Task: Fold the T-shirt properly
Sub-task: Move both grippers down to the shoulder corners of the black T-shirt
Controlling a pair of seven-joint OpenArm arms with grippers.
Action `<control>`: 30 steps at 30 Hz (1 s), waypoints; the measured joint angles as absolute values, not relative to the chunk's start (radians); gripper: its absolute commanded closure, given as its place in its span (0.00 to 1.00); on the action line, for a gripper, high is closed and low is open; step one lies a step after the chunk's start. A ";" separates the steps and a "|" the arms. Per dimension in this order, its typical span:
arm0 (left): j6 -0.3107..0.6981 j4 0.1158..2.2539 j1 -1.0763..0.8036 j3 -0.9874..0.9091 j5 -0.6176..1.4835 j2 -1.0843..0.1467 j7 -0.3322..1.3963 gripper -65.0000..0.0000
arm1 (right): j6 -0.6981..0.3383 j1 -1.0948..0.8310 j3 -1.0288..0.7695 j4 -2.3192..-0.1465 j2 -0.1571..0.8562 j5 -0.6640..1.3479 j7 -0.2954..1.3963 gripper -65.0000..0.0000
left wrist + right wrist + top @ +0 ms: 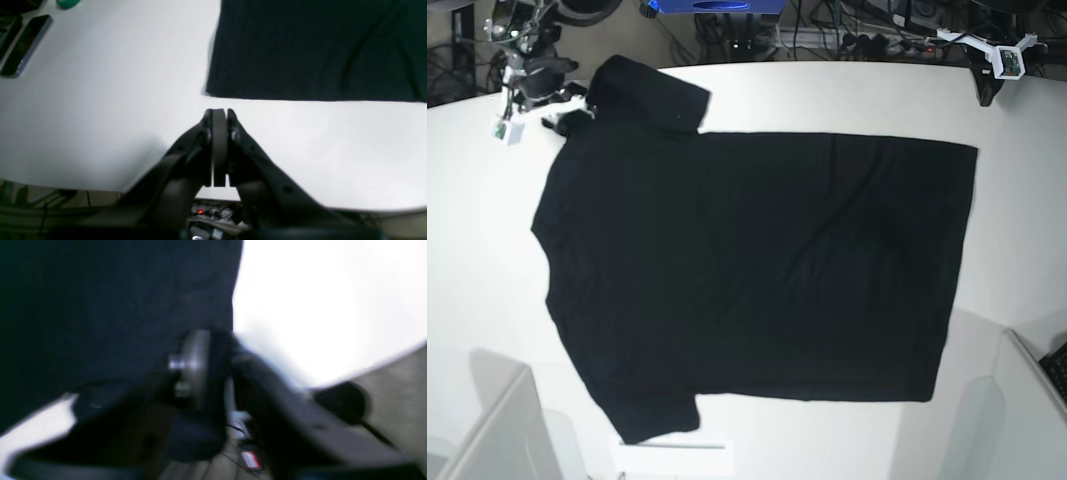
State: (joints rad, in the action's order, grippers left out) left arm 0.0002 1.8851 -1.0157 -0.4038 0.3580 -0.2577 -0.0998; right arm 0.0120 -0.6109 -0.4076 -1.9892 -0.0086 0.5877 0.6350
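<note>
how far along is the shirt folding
Done: the T-shirt lies spread flat, plain side up. In hand: the right gripper is at the shoulder by one sleeve; its grip is blurred. The left gripper is shut, clear of the hem. Left: every fold.

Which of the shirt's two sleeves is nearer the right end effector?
The far sleeve, top left in the base view, beside the right end effector; the near sleeve lies with no arm close.

From overhead, we look straight down on the whole T-shirt [757, 270] spread over the tabletop [477, 260]. Each wrist view sits low behind its hand, close to the shirt's edge; the right one is blurred. All three share that cloth.
</note>
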 measured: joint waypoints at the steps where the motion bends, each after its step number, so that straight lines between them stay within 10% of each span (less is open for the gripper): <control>1: 0.000 1.882 -1.007 -0.405 0.399 -0.258 -0.100 1.00 | 0.010 -0.606 -0.406 -1.989 -0.001 0.622 0.642 0.55; 14: 0.009 1.877 -0.928 -0.538 0.685 -0.293 0.084 0.85 | 0.011 -0.550 -0.406 -1.877 0.017 0.650 0.640 0.52; 21: 0.191 1.877 -0.909 -0.551 0.686 -0.290 0.087 0.82 | 0.012 -0.542 -0.407 -1.793 0.049 0.648 0.640 0.52; 30: 0.221 1.878 -0.892 -0.550 0.684 -0.291 0.087 0.33 | 0.011 -0.546 -0.406 -1.794 0.047 0.648 0.640 0.52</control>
